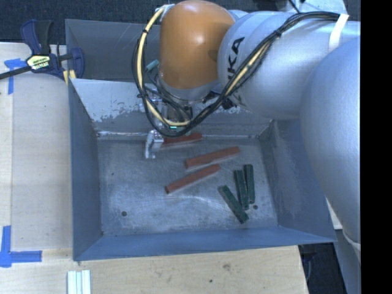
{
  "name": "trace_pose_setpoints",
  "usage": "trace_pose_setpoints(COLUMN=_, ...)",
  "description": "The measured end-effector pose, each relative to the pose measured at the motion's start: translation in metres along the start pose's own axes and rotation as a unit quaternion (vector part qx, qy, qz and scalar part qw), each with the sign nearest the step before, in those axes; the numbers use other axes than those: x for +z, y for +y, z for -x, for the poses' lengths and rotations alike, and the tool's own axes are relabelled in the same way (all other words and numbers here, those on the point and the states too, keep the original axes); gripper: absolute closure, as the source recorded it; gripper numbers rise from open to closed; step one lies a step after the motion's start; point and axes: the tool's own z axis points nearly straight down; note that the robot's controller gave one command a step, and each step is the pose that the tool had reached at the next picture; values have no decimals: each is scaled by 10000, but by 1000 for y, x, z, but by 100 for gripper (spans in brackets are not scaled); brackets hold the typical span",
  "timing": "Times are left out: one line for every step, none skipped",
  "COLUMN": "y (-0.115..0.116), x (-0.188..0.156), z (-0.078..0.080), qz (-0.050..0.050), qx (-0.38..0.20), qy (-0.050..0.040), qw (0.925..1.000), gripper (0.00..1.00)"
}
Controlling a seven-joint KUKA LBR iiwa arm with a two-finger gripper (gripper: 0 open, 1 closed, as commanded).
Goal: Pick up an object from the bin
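The silver robot arm (288,60) comes in from the right and bends down over the back of the grey metal bin (84,182). Yellow and black cables (142,60) loop round its rounded orange wrist cover (193,38). Below that cover the jaws hang low at the foot of the back wall, a little left of the bin's middle. One pale metal tip shows there, but the wrist hides the rest, so whether the jaws are released or clenched cannot be told. Just right of that tip lies the rear reddish-brown flat stick (184,140), stretched along the back wall with its left end just beside the jaws; whether they touch cannot be told either. Nearer the front and to the right lies the middle reddish-brown flat stick (212,157), sloping up toward the right, apart from the rear one. Below it the front reddish-brown flat stick (192,179) slopes the same way, near the middle of the bin floor. Toward the right wall lie three dark green narrow sticks close together — two (248,184) (239,188) side by side pointing front to back, the third (233,204) slanting beneath them toward the front right corner.
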Motion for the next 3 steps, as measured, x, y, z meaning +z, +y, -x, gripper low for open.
trace_pose_setpoints(y=-1, x=-5, z=2, qz=7, qx=12, qy=-43, qw=10000, gripper=0)
trace_pose_setpoints(y=-21, x=51, z=-9, qz=8, qx=-244, qy=-67, qw=9997, gripper=0)
trace_pose_setpoints(y=-59, x=113, z=-1, qz=30, qx=-469, qy=-174, qw=9987, gripper=100)
